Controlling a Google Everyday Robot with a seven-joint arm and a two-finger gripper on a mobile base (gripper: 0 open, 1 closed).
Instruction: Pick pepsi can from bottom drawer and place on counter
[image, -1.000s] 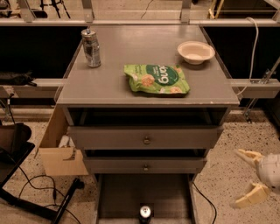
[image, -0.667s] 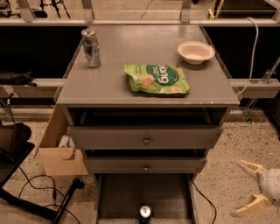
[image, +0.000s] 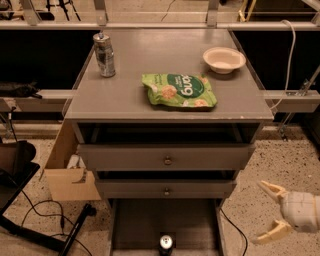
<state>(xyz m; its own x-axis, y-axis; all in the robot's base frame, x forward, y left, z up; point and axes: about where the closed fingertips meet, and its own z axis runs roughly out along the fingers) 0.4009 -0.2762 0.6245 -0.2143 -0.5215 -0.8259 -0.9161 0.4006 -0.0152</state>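
Pepsi can (image: 166, 243): stands upright, long axis vertical, silver top facing up. It sits on the dark floor of the bottom drawer (image: 145, 225), near the drawer's front and roughly centred. The frame's lower edge cuts off its base, and its lettering cannot be read.

Bottom drawer: pulled out, with its front edge out of frame.

Counter (image: 160, 52): matte grey and flat. It carries a silver can (image: 104, 55) upright at rear left, a green snack bag (image: 179, 91) lying flat at centre front, and a white bowl (image: 224, 59) at rear right.

Upper drawers (image: 167, 159): two, each with a small round knob.

Pincer (image: 261, 214): low at right, beside the cabinet and well apart from the pepsi can. Its pale fingers are spread wide, holding nothing, and its body is cut off at the right edge.

Room: speckled floor (image: 260, 165), a cardboard box (image: 65, 172) left of the cabinet, and dark cables at lower left.
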